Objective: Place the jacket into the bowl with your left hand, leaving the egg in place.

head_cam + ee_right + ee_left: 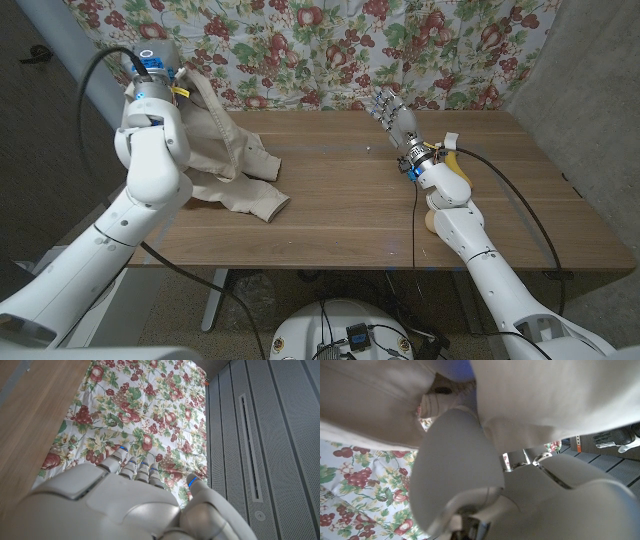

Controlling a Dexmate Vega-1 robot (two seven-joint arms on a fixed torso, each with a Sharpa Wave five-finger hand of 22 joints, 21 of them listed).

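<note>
Your left hand [150, 108] is raised over the table's [350, 200] left side with the beige jacket [235, 165] draped from it, so it appears clamped on the cloth, the hem trailing on the wood; your right hand [393, 112] stands clear with fingers apart, holding nothing; I cannot pick out the bowl, and a pale rounded shape beside your right forearm may be the egg; the left wrist view is smothered in fabric.

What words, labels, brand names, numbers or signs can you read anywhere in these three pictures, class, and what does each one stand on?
None: no readable text shows in any view.
The jacket, held up by the left hand, shows no readable label.
The floral cloth carries only a fruit and leaf pattern.
The right hand and the table are unmarked.
</note>
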